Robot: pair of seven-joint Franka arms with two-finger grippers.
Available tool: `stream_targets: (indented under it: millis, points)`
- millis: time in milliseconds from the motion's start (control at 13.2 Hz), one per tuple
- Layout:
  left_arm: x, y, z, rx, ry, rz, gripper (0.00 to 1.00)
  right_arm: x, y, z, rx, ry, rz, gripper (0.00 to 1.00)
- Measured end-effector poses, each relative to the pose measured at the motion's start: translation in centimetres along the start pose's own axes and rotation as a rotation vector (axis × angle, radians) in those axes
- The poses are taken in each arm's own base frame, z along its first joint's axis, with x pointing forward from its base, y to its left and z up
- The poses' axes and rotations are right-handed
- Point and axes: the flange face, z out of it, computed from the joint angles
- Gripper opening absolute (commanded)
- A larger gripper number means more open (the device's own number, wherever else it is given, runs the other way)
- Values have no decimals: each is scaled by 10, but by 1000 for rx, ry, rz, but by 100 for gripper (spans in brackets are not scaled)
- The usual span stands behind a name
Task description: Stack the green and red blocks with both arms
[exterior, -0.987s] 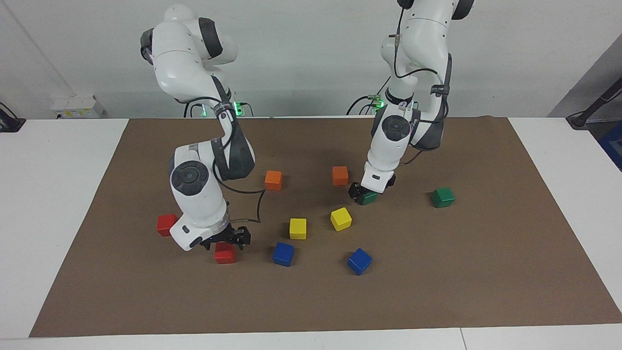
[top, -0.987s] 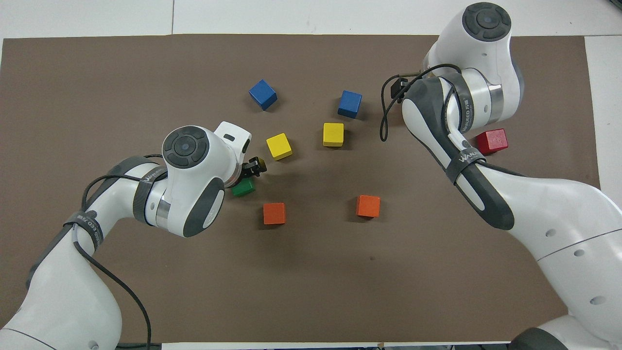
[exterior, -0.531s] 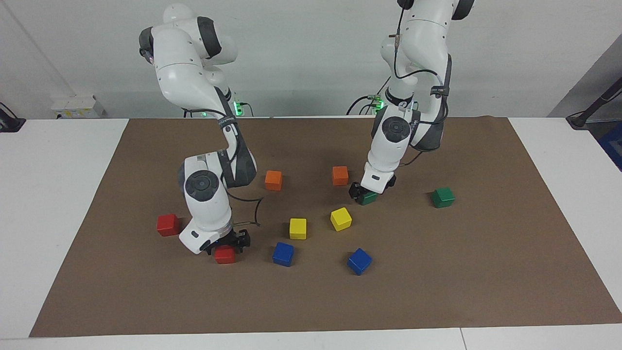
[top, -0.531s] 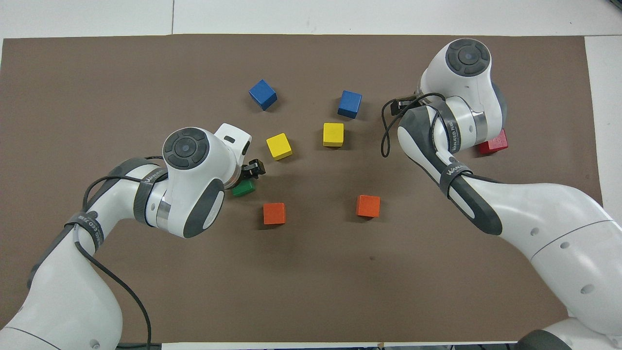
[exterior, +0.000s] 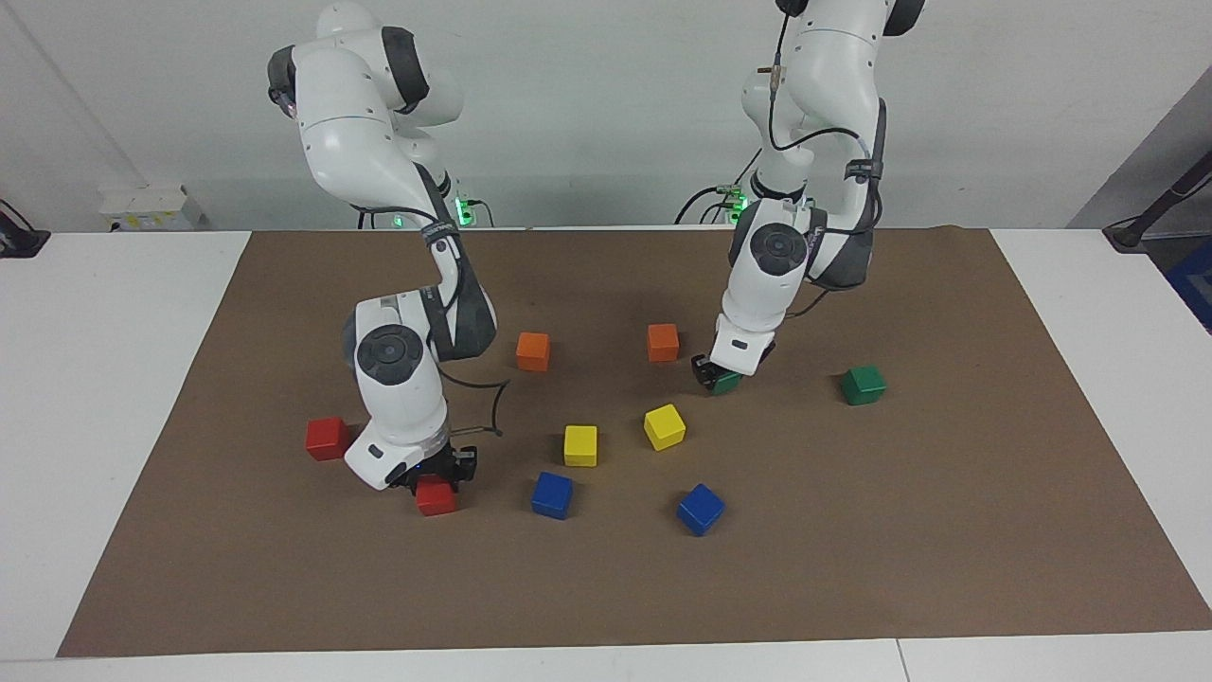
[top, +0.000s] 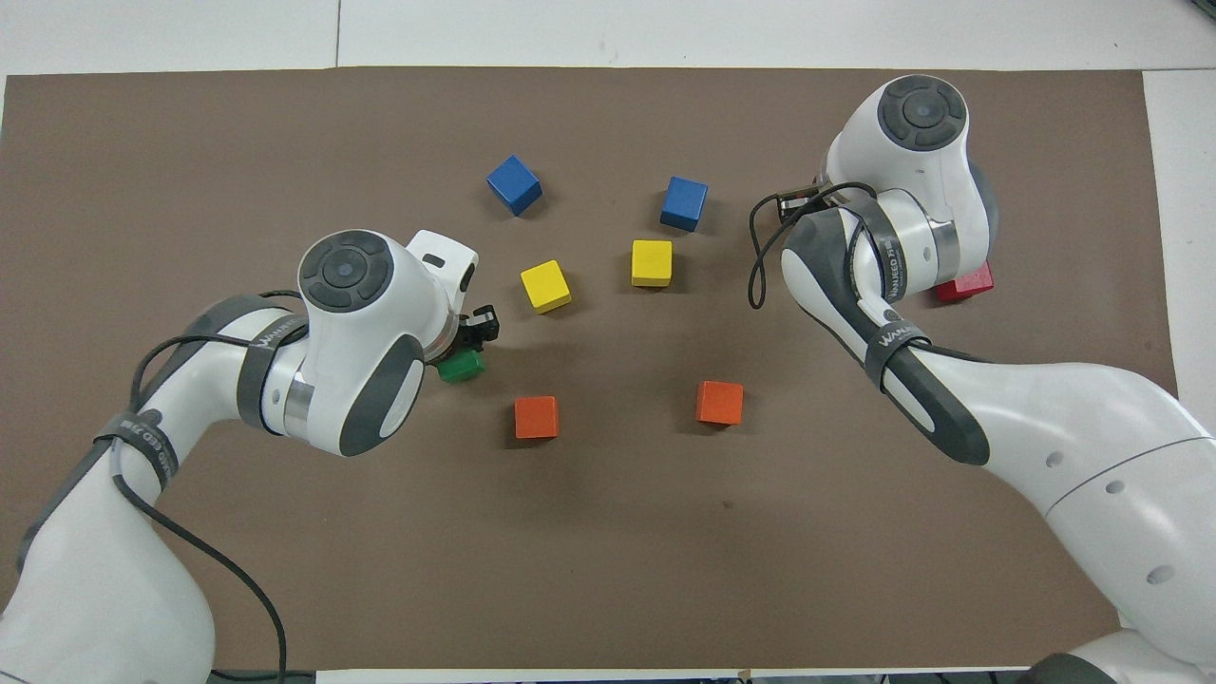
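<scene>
Bare mat [exterior: 900,530] lay open along the edge farthest from the robots. Yellow cubes [exterior: 580,445], blue cubes [exterior: 552,494] and orange cubes [exterior: 533,351] crowded the centre.

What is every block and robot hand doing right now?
left gripper: down on a green block
that green block: on the mat
other green block: lying free
right gripper: down on a red block
that red block: on the mat
other red block: lying free
orange, yellow, blue blocks: lying free, unstacked

Even, bright overhead light is seen; soft short shadows are cast beneath cubes; no glare or blur is noted.
</scene>
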Motion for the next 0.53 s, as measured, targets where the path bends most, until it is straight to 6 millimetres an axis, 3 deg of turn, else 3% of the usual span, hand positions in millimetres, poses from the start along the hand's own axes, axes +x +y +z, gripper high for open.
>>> stream_targets:
  millis: [76, 152, 379, 531]
  points:
    - [7, -15, -17, 8, -8, 17, 0, 0, 0, 0, 1, 5, 0, 8]
    - [14, -35, -33, 16, -17, 41, 0, 0, 0, 0, 2, 8, 0, 0]
    - [41, -106, -65, 20, -37, 112, 0, 0, 0, 0, 2, 9, 0, 0]
    - [60, -147, -71, 11, -35, 146, 0, -1, 1, 0, 0, 2, 1, 0]
